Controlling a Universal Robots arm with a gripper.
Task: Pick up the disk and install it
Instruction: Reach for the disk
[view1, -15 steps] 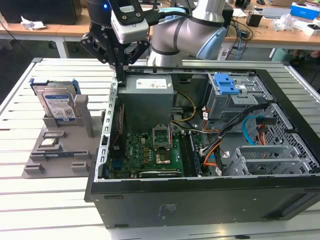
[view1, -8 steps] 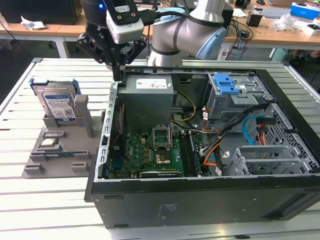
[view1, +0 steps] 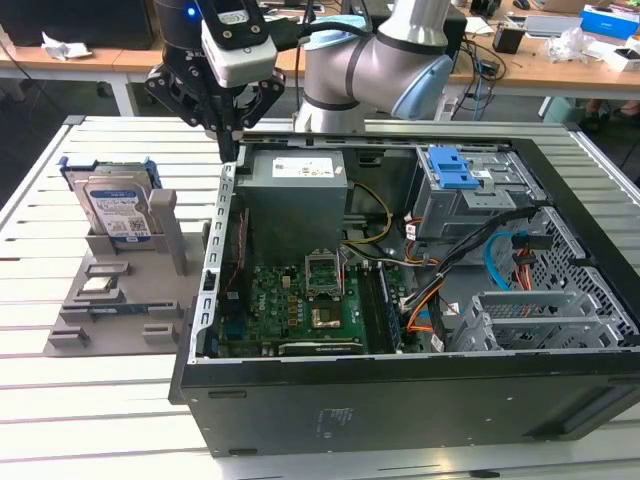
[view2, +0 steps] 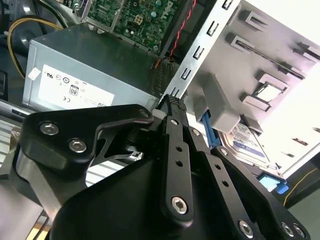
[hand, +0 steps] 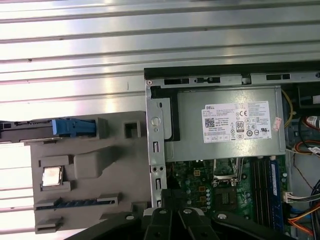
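Observation:
The disk (view1: 117, 207), a silver drive with a blue-and-white label in a blue carrier, stands upright in a grey holder (view1: 170, 235) at the exterior view's left, beside the open computer case (view1: 400, 400). In the first wrist view the disk (hand: 30, 131) shows edge-on; in the second wrist view its label (view2: 247, 141) peeks out behind the holder. My gripper (view1: 230, 148) hangs above the case's rear left corner, to the right of the disk and apart from it. Its fingers (view2: 175, 145) are shut together with nothing held.
The grey holder also carries a small square silver chip (view1: 97, 285). Inside the case are the power supply (view1: 295, 190), the motherboard (view1: 290, 300), cables and a metal cage with a blue latch (view1: 455, 170). The case's metal side wall (view1: 215, 260) stands between gripper and holder.

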